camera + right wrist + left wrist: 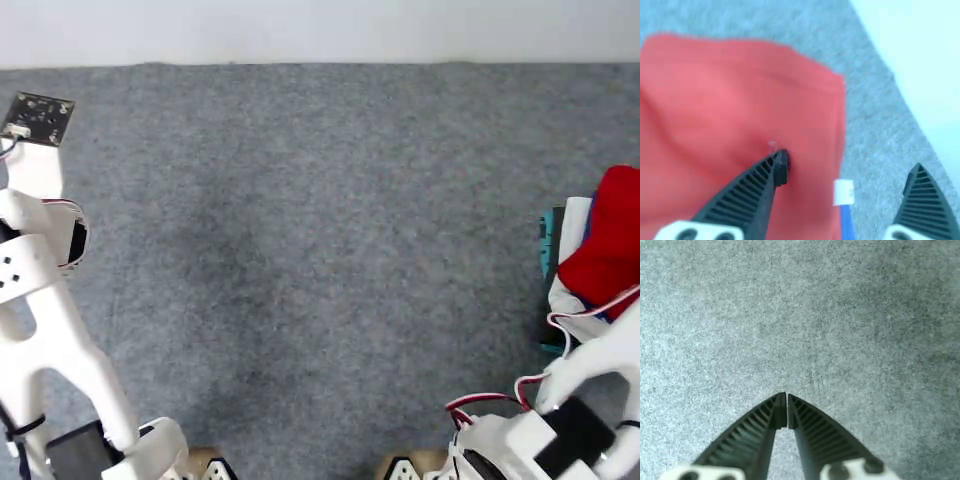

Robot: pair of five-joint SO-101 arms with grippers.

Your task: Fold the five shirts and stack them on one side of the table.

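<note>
The pile of shirts (575, 262) sat at 3 o'clock on the grey table (320, 250), right at its edge. The red shirt (612, 240) lay on top, with white, blue and green cloth peeking out under it. The middle of the table had no shirt on it.

The right gripper (849, 170) hung over the red shirt (740, 100) with its two fingers spread wide and nothing between them. One fingertip (780, 165) was over the red cloth and the other was out past the shirt's edge. I could not tell if the tip touched the cloth.

I think the step was picking up the red shirt to fold it, but it could also have been a finished stack. If it was a pick, the fingers would need to go down and pinch only the top shirt.

The right arm (590, 400) reached up from 5 o'clock toward the pile. The left arm (40, 300) stood at 9 o'clock. The left gripper (787, 410) was pressed closed, holding nothing, above bare table.
</note>
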